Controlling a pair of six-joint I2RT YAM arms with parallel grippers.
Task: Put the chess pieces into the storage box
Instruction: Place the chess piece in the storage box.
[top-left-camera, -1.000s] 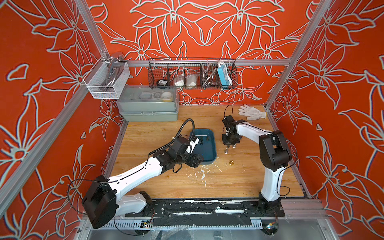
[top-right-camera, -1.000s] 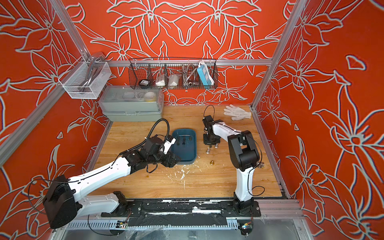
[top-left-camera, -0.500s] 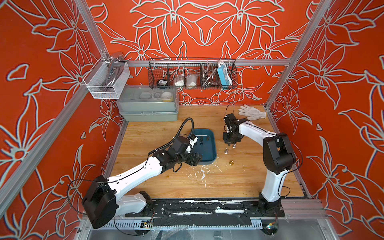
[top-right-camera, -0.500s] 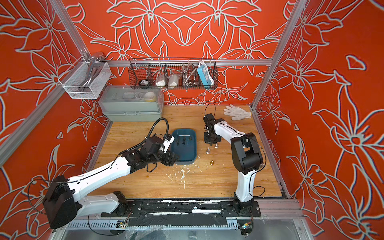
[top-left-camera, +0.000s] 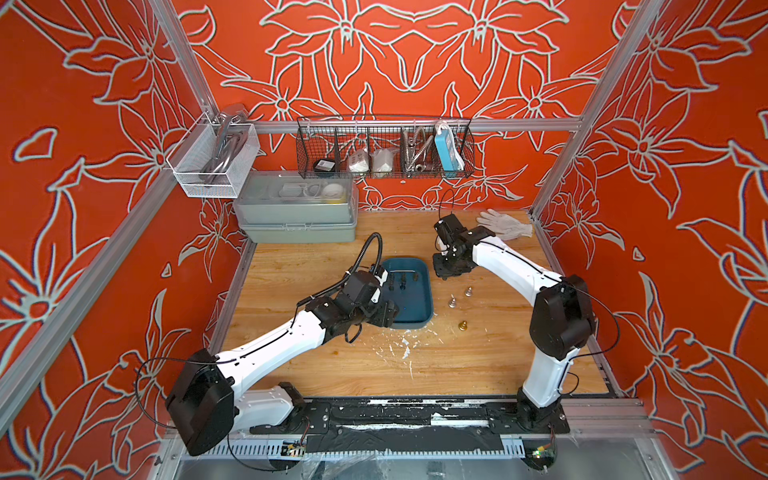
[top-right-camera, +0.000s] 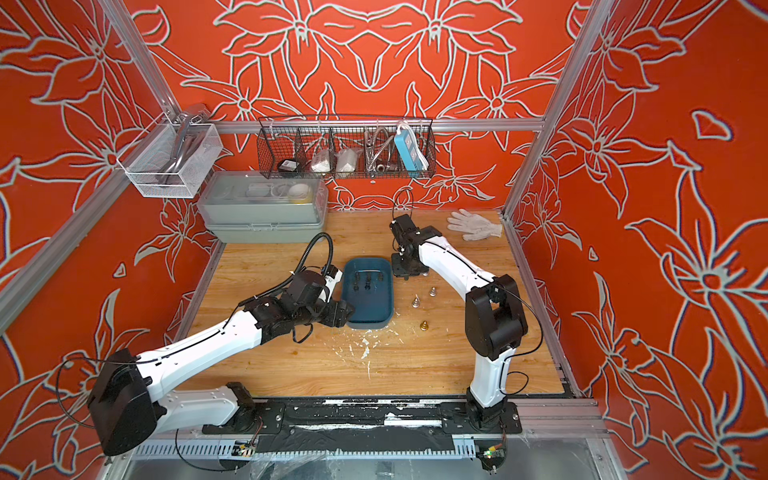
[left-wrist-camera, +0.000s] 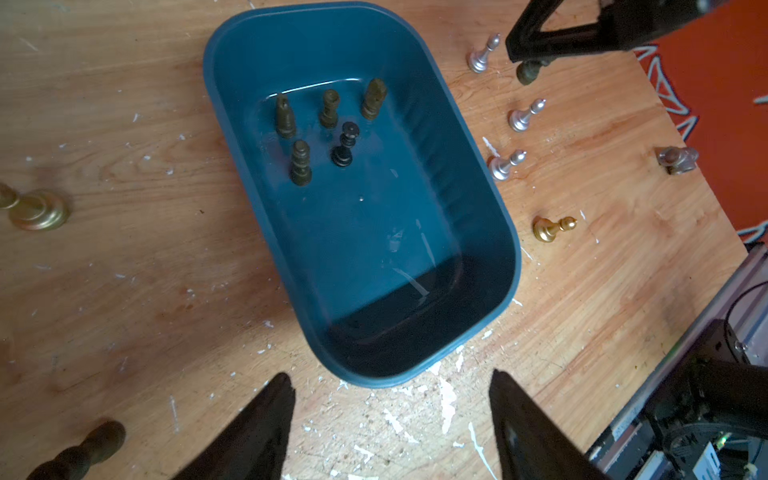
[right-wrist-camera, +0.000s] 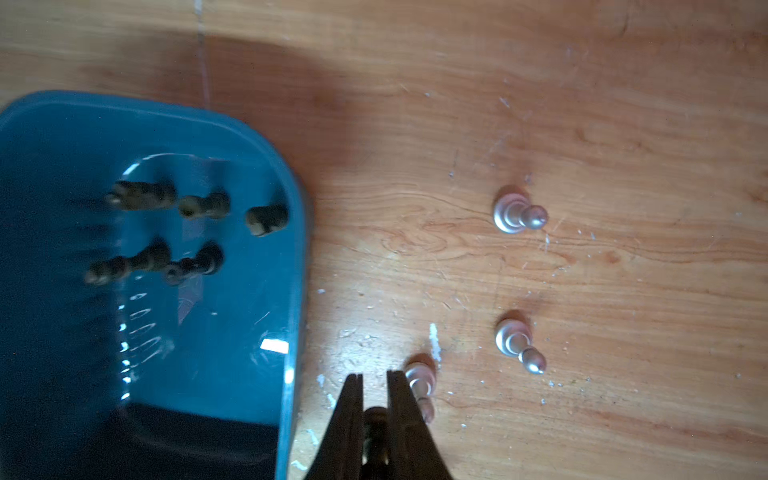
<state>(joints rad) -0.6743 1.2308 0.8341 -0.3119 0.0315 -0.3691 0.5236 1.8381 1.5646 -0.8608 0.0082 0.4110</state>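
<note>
The storage box (top-left-camera: 411, 303) (top-right-camera: 370, 303) is a teal tub in mid-table, with several dark chess pieces (left-wrist-camera: 332, 124) (right-wrist-camera: 195, 205) standing at its far end. My right gripper (top-left-camera: 446, 272) (right-wrist-camera: 374, 376) hangs just past the box's far right corner, shut on a dark chess piece (right-wrist-camera: 376, 428) (left-wrist-camera: 528, 72). Three silver pieces (left-wrist-camera: 525, 116) (right-wrist-camera: 519, 214) and a gold pawn (top-left-camera: 462, 325) (left-wrist-camera: 552, 228) stand on the wood to the right of the box. My left gripper (top-left-camera: 384, 313) (left-wrist-camera: 390, 376) is open and empty at the box's near left corner.
In the left wrist view, a gold piece (left-wrist-camera: 37, 210) and a dark piece (left-wrist-camera: 83, 449) stand left of the box (left-wrist-camera: 374, 249). A grey-green lidded case (top-left-camera: 297, 216) sits at the back left, wire baskets (top-left-camera: 384, 149) hang on the wall, and a white glove (top-left-camera: 505, 224) lies back right.
My right gripper, still shut on the dark piece, has edged slightly toward the box while its elbow swung outward. The left arm has moved only slightly.
</note>
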